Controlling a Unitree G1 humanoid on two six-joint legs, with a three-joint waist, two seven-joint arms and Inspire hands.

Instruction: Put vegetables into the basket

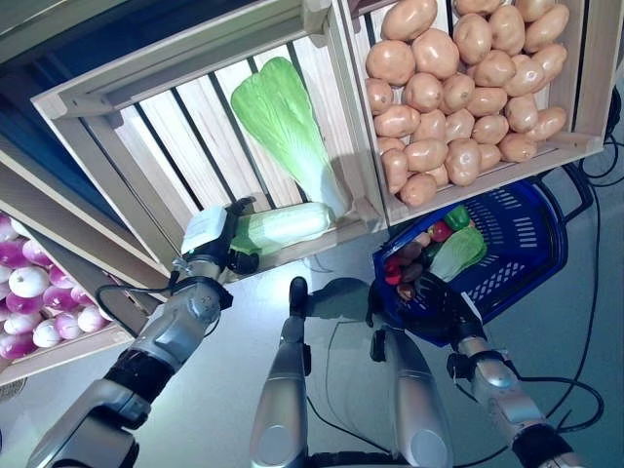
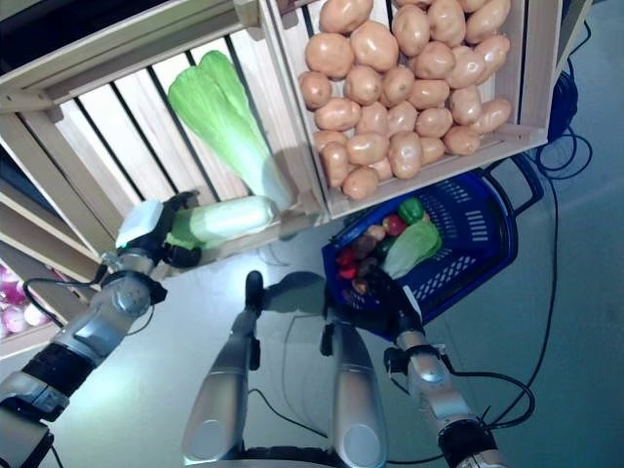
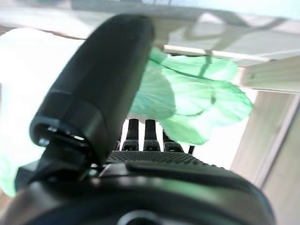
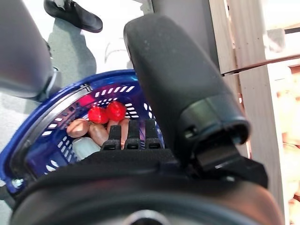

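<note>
Step in hand: pick-up of a cabbage from the slatted crate point(image 1: 146, 127). The left hand point(image 1: 216, 244) is at the lower front edge of this crate, open at the pale stem end of the near cabbage point(image 1: 283, 224), which lies along that edge. In the left wrist view the thumb and fingers point(image 3: 145, 136) are spread near the green leaves, so no grasp is established yet. Whether the cabbage is clear of the crate floor cannot be determined.

A second cabbage point(image 1: 283, 122) lies higher in the same crate, leaning against the crate's right wall, untouched.

The blue basket point(image 1: 526, 234) hangs below the potato crate point(image 1: 585, 146), to the right of the slatted crate. The right hand point(image 1: 434, 297) is at the basket's near rim. The right wrist view shows its fingers point(image 4: 133, 136) bent over the rim above the contents, but it is open and not holding the basket by the rim. The basket already contains a leafy green vegetable point(image 1: 458, 252), a green pepper point(image 1: 456, 216), red items point(image 4: 105, 112) and several brown ones.

Potatoes point(image 1: 458, 78) fill the potato crate. Purple and white onions point(image 1: 29, 292) fill a crate to the left of the slatted crate.

Next move, as judged: close the left hand around the near cabbage, lift it over the slatted crate's front edge, carry it rightward past the corner of the potato crate, and release it above the basket opening. The right hand should hold the basket steady. The cabbage is long, so it should be lowered lengthwise to avoid catching the rim.
</note>
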